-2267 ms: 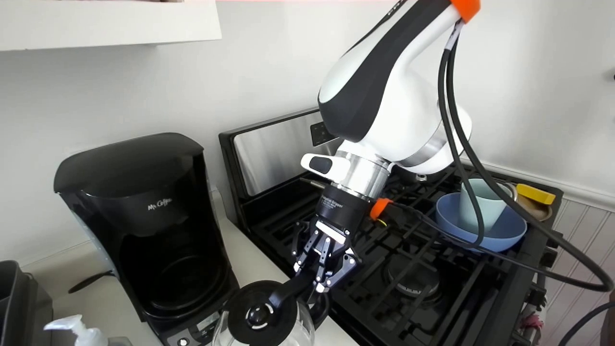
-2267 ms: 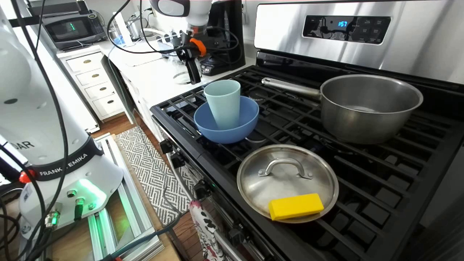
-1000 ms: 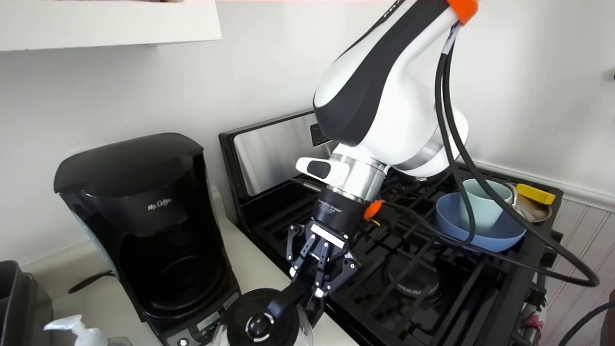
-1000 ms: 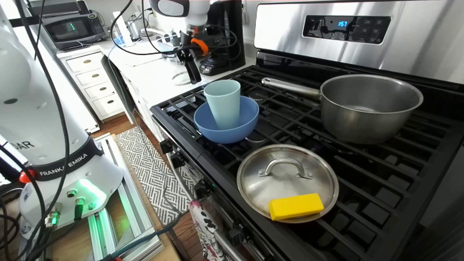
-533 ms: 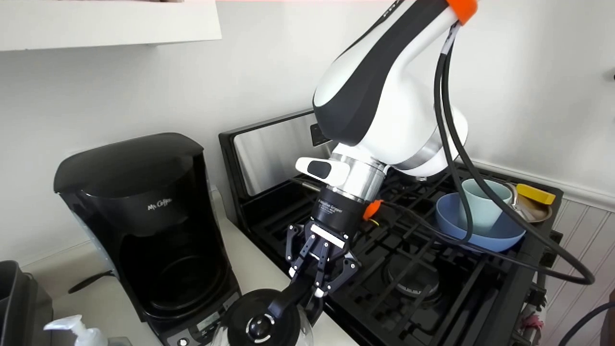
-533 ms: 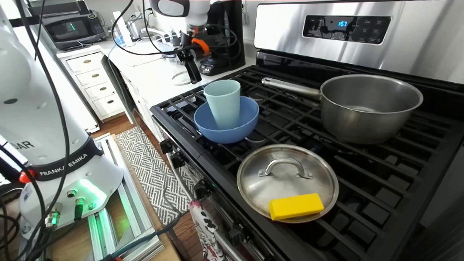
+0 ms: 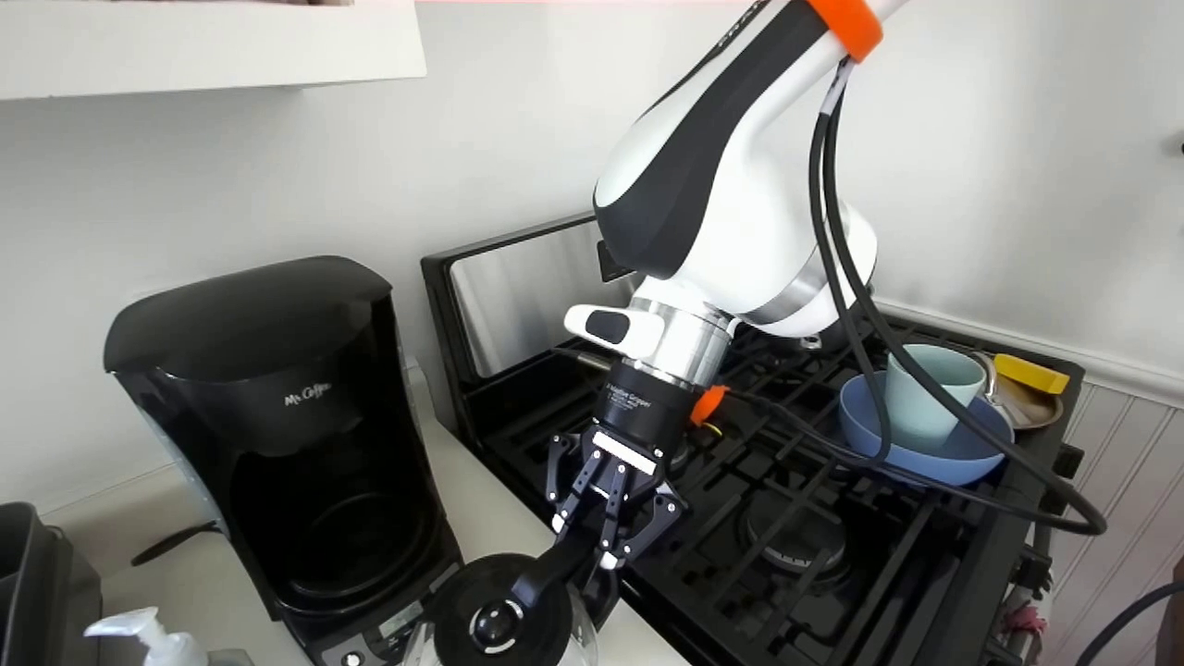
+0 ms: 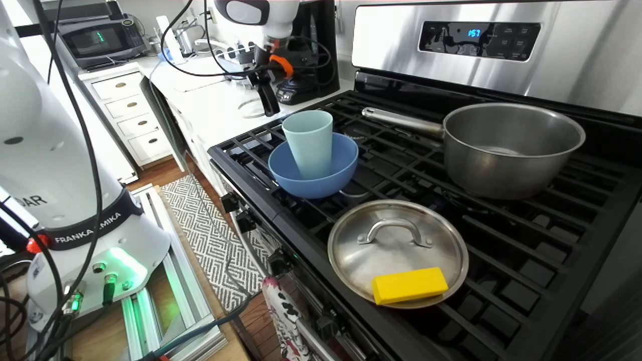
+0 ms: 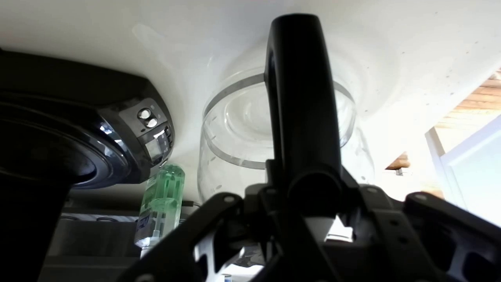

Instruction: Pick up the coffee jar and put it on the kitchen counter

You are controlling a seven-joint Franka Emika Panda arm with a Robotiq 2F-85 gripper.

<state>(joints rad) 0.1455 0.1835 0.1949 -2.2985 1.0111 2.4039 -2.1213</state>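
The coffee jar shows its black lid [image 7: 504,601] and clear glass side at the bottom of an exterior view, where its lower part is cut off. In the wrist view I see its glass body [image 9: 235,172] behind its thick black handle [image 9: 301,98]. My gripper [image 7: 585,543] is shut on the handle, one finger on each side, and it also shows in the wrist view [image 9: 303,176]. The jar looks upright over the white kitchen counter [image 7: 499,509], between coffee maker and stove. I cannot tell whether its base touches the counter. The counter also shows in an exterior view [image 8: 215,108].
A black coffee maker [image 7: 277,370] stands beside the jar. A soap bottle [image 9: 162,203] is near it. The black gas stove [image 7: 786,592] adjoins the counter. On it are a blue bowl [image 8: 313,189] with a cup [image 8: 311,145], a pot [image 8: 506,170] and a lid [image 8: 396,250] with a yellow block.
The gripper and jar have shifted slightly down and left in an exterior view since the oldest frame. The upper arm and its cables have swung left in that view. The grip on the handle is unchanged.
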